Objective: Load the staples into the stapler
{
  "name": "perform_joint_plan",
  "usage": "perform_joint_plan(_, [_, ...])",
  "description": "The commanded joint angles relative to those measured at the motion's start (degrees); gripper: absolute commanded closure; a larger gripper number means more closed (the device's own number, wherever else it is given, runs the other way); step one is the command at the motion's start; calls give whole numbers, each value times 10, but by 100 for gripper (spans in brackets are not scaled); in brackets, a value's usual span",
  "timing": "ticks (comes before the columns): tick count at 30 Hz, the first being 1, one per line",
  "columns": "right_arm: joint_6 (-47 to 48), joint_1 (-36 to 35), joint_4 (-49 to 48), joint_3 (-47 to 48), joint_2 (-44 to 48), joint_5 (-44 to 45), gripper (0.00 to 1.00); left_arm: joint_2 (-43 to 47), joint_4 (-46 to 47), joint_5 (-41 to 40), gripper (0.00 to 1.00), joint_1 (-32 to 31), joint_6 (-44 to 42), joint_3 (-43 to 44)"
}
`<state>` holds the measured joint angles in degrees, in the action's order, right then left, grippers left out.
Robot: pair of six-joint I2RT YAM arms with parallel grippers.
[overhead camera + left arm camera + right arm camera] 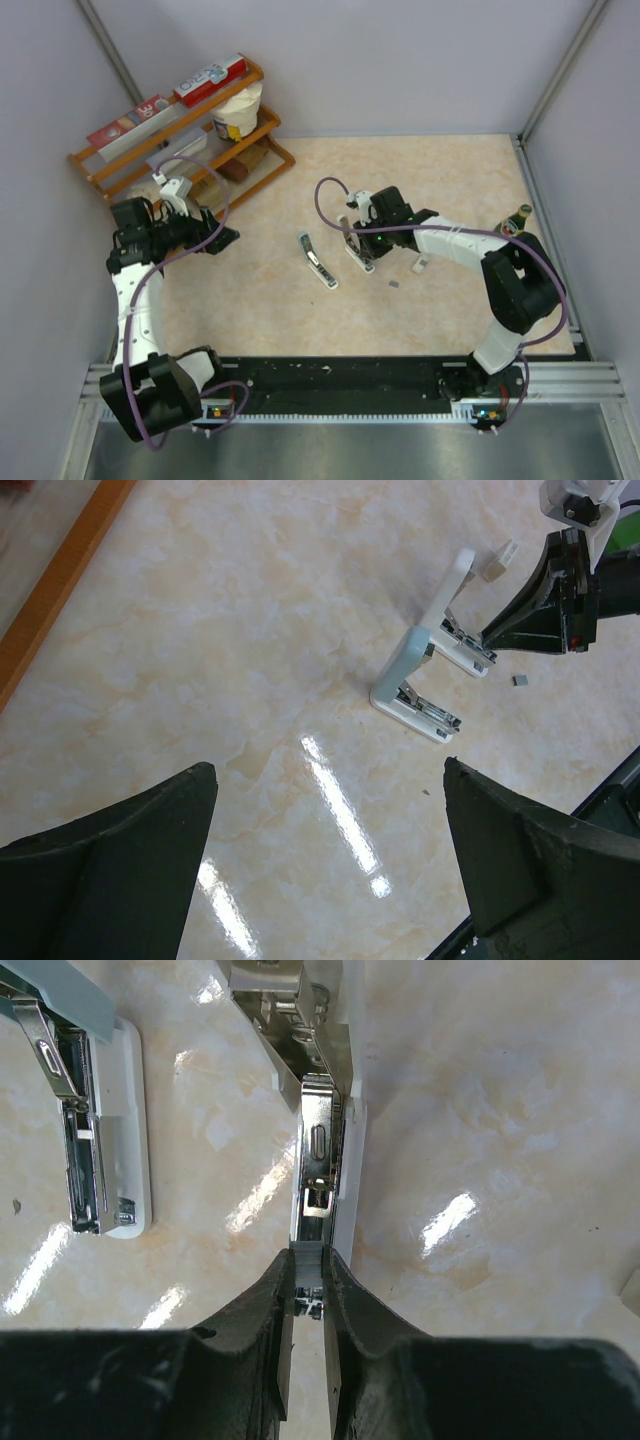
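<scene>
At the centre of the beige marbled worktop (450,180), boxed in by plain grey walls (400,60), we see the stapler (318,1150) lying open, with a second stapler (100,1150) just at its 9 o'clock. The right pincer (309,1272) is all but closed, nipping the staples (308,1251) at the end of the open metal channel. The left pincer (328,780) hangs wide apart and empty at 9 o'clock, near a wooden rack (130,160) at 10 o'clock.
</scene>
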<state>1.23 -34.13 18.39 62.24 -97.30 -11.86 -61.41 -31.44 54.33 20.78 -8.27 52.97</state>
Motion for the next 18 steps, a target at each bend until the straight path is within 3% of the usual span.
perform_joint_plan(1, [-8, -9, -17, -5, -5, -7, 85, 3, 17, 3, 2, 5, -6, -6])
perform_joint_plan(18, [-7, -9, -13, -6, -13, -7, 85, 1, 19, 2, 2, 5, -5, -6])
